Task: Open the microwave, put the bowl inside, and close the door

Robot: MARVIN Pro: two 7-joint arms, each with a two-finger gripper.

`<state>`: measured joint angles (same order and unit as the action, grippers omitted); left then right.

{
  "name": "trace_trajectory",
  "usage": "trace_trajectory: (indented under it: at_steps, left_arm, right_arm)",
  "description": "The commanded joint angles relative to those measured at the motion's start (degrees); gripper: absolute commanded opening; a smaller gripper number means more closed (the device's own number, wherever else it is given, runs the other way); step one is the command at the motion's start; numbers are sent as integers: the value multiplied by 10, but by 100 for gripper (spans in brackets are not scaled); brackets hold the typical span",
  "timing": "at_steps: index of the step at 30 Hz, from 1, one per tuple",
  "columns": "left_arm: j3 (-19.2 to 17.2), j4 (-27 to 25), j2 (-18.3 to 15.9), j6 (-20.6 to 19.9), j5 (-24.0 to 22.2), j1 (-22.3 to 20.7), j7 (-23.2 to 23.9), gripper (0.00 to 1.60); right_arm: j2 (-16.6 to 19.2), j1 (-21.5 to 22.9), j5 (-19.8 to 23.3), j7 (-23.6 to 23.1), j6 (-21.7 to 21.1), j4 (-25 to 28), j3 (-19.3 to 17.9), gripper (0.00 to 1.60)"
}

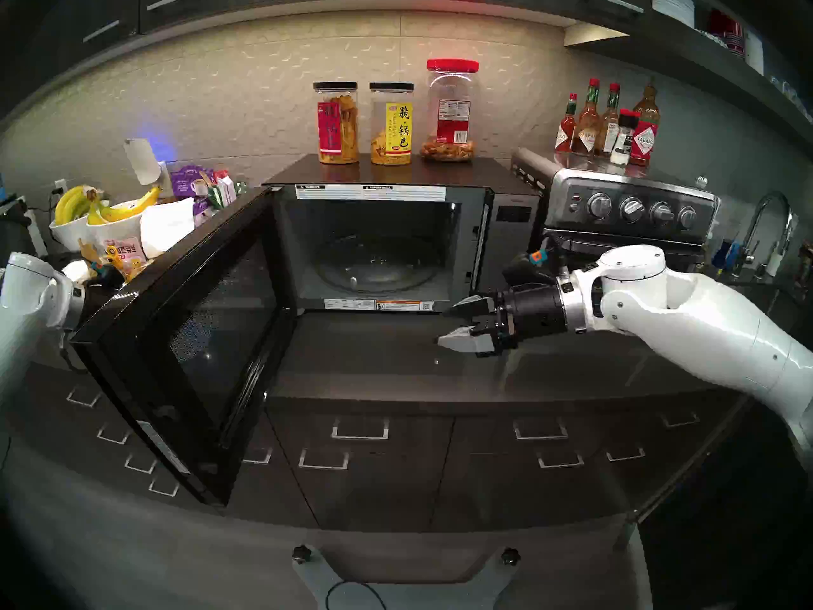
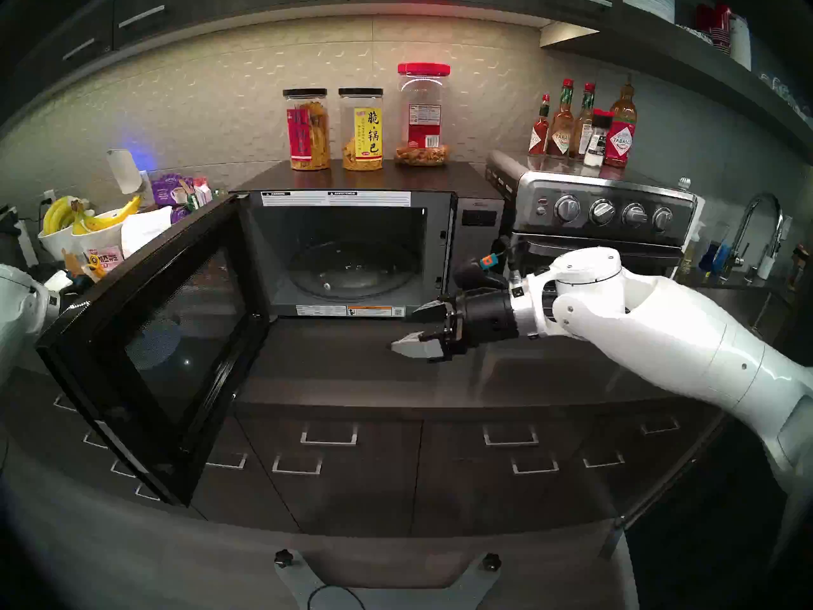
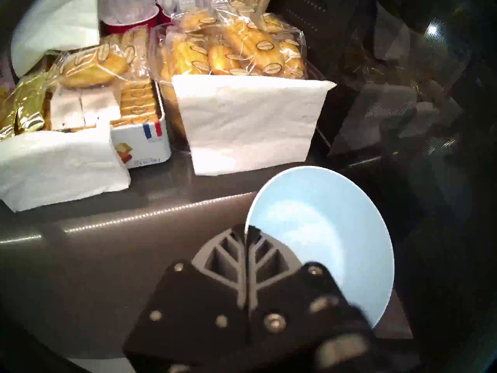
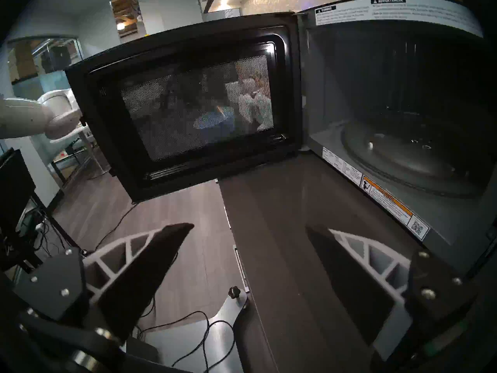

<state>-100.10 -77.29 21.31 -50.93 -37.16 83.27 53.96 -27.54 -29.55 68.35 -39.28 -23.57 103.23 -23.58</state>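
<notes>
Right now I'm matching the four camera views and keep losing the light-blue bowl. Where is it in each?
Head stereo left: not visible; the open microwave door blocks that side.
Head stereo right: faint bluish patch through the door window, possibly the light-blue bowl.
Left wrist: lower right, rim pinched by the left gripper.
Right wrist: dim blue shape behind the door mesh, centre.
Shared landmark: the door.

Light-blue bowl (image 3: 322, 229); glossy black door (image 1: 184, 332) with mesh-dotted window

Premises were an office kitchenette: microwave (image 1: 396, 243) at twelve o'clock, toaster oven (image 1: 624, 213) at two, faucet (image 1: 770, 226) at three.
</notes>
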Motion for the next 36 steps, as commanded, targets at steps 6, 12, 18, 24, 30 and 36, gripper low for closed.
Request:
trace_trajectory:
  at_steps: [6, 12, 18, 24, 30, 36]
  left_arm:
    - [-62, -28, -38, -16, -21, 25, 23, 0]
    - [-74, -38, -49, -27, -33, 24, 17, 0]
    - [-76, -45, -61, -35, -44, 16, 10, 0]
    - [-77, -50, -77, -41, -65, 2, 3, 0]
    - [-75, -54, -97, -41, -83, -2, 9, 0]
    - [-73, -53, -112, -41, -97, -11, 4, 0]
  right_arm:
    - [-1, 7, 3, 1, 3, 1, -8, 160]
    - [-1, 8, 3, 1, 3, 1, -8, 160]
    - [-1, 8, 3, 1, 3, 1, -8, 160]
    - [-1, 8, 3, 1, 3, 1, -8, 160]
    - [-1, 8, 3, 1, 3, 1, -8, 160]
    - [-1, 8, 3, 1, 3, 1, -8, 160]
